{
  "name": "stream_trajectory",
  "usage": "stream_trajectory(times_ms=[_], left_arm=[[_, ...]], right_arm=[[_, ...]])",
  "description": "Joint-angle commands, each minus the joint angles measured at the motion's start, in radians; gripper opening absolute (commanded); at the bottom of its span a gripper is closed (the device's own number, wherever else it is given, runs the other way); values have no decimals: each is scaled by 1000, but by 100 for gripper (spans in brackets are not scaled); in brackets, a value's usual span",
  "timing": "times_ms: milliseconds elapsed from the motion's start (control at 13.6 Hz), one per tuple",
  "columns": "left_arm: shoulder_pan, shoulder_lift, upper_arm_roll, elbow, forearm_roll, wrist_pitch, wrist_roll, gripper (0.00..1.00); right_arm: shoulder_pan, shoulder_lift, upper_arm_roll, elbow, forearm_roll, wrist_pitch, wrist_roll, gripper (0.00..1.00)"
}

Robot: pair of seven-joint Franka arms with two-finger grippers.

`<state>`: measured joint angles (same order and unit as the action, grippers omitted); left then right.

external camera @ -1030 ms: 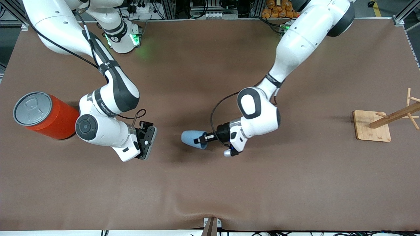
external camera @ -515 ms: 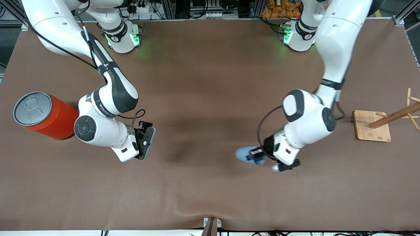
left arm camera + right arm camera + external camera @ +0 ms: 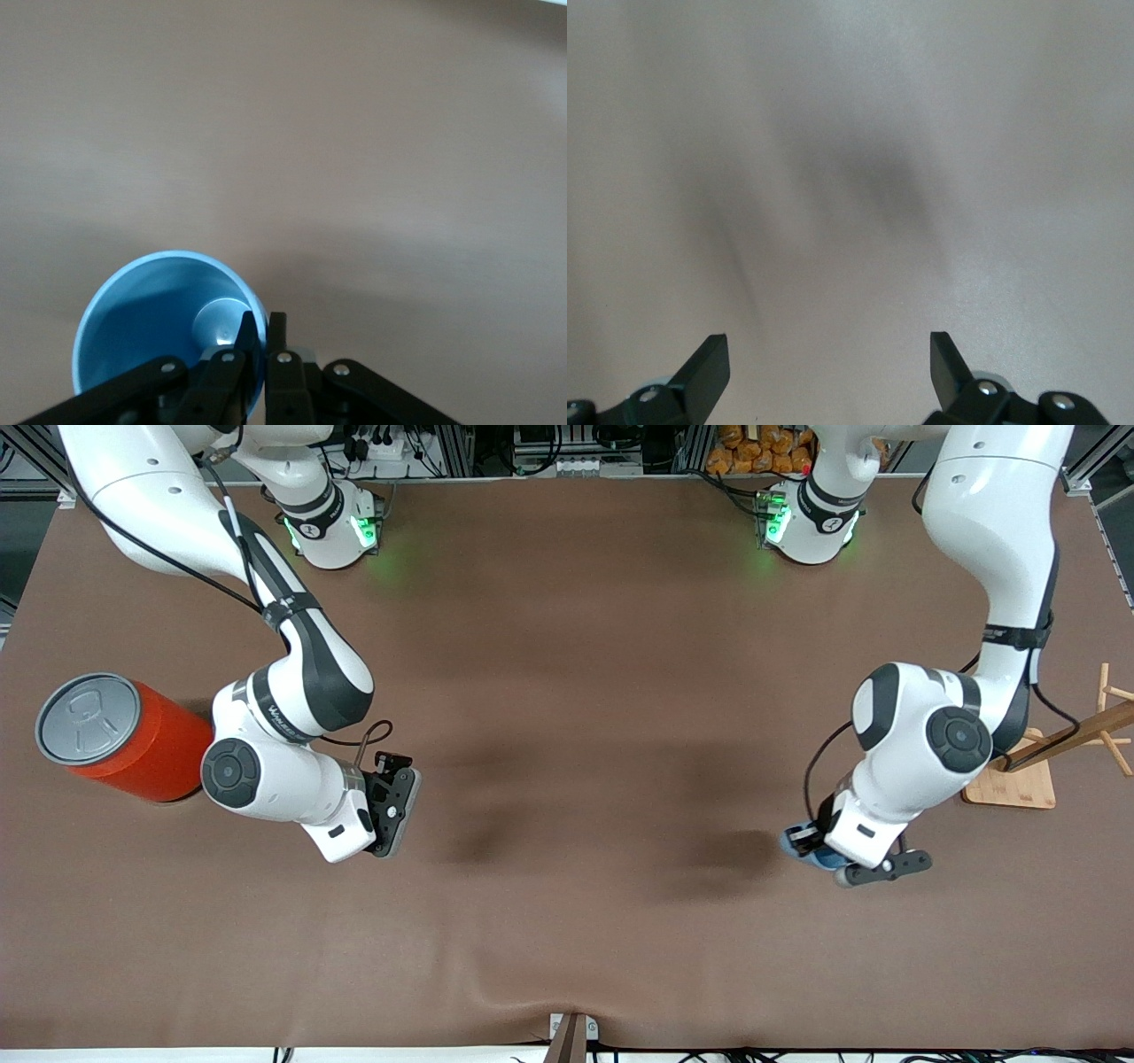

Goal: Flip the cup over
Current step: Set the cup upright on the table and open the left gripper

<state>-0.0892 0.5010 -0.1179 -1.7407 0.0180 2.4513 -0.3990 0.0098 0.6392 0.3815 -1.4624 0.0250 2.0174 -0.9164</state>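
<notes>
Left gripper (image 3: 260, 341) pinches the cup (image 3: 164, 323) by its rim wall, one finger inside, carrying it mouth-up above the table (image 3: 567, 921) toward the left arm's end for setting down; right gripper (image 3: 828, 363) waits, fingers spread, over bare table

I count two white robot arms over one brown table (image 3: 567, 957). Each carries one black two-finger gripper: the left gripper (image 3: 811, 840) pinched on the cup's rim, the right gripper (image 3: 397, 808) with its fingers spread. I see one small light-blue tapered cup (image 3: 164, 332) with a darker blue inside, held in the air over the table toward the left arm's end. One large orange cylinder with a grey lid (image 3: 120, 735) stands at the right arm's end. One wooden rack on a square base (image 3: 1032, 766) stands at the left arm's end.
</notes>
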Motion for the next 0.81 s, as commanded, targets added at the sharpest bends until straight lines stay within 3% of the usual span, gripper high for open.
stream_trajectory(times_ms=[0,147,442,515,589,736], left_arm=[[28,-131,-2,-276,40,199,-18,0],[55,-146,0,-376,49,319,-11,0],[62,-177,-2,-424,77,313,-14,4],[63,-177,0,-416,77,278,-11,62],[62,-192,0,-392,80,212,-4,100],[56,-203,-11,-221,126,-92,6,100]], right_arm=[[-24,-3,16,-9,18,-2,-15,100],[-24,-3,16,-9,18,-2,-15,100],[-24,-1,16,-9,18,-2,-15,100],[-24,-1,16,-9,18,-2,-15,100],[-24,0,16,-9,18,-2,-15,100],[-24,2,17,-10,18,-2,-21,100]])
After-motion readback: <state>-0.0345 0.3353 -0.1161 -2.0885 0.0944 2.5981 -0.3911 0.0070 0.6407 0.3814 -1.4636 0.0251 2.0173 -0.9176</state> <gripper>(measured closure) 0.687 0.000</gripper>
